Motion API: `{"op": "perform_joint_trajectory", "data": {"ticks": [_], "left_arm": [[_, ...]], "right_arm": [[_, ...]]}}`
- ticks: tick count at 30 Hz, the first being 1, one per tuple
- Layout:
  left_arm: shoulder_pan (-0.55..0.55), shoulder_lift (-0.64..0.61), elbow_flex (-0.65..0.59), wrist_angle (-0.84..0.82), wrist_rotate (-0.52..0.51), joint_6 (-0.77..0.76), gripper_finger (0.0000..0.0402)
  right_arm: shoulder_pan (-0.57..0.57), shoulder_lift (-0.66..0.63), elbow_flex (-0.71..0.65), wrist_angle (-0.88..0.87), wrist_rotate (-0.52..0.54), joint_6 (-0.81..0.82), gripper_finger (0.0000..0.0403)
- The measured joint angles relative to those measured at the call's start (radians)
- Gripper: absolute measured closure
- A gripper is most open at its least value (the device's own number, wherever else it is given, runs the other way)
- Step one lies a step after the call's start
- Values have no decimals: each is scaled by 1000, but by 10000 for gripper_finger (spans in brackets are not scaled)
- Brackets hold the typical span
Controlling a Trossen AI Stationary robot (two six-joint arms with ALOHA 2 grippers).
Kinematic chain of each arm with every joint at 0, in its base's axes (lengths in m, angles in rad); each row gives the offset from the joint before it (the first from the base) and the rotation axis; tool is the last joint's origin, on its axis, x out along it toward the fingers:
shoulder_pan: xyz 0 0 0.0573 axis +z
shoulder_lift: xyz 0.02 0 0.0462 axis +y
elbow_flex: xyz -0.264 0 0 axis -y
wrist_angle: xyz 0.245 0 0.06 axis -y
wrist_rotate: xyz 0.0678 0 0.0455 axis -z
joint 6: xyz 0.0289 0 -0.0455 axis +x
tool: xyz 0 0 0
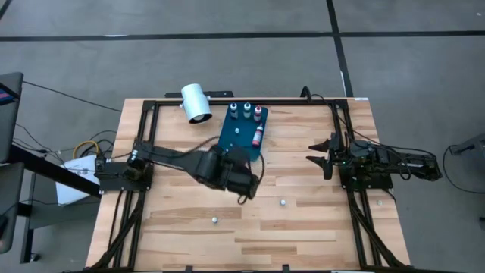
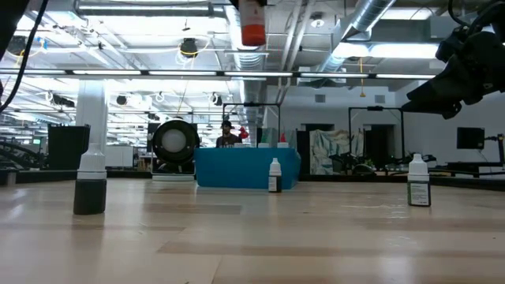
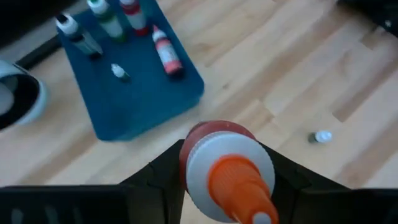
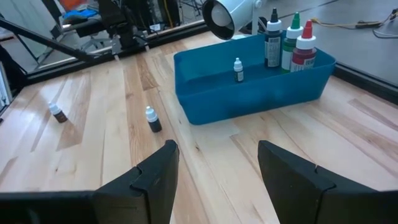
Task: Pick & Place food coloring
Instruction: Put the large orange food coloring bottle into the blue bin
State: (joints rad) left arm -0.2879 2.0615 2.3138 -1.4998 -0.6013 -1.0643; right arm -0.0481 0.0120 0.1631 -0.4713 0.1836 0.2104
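White cylinder lying on its side at the bench's far edge, just beside the blue tray. Left hand raised over the bench near the tray's edge, clamped on an orange-tipped, red-collared food coloring bottle; inside the tray, three upright bottles in a row, one lying flat, one tiny pale one. In front of the tray, three small bottles loose on the bench, and right hand spread wide, gripping nothing, near the right edge.
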Motion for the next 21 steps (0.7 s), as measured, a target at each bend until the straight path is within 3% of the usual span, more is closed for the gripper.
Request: {"op": "perform_joint_trajectory", "data": {"ticks": [16, 21], "left_arm": [[112, -23, -1, -7, 5, 137, 263], [155, -22, -1, 15, -36, 185, 262]], "right_arm": [[0, 0, 0, 0, 0, 0, 196], [0, 0, 0, 0, 0, 0, 196]]}}
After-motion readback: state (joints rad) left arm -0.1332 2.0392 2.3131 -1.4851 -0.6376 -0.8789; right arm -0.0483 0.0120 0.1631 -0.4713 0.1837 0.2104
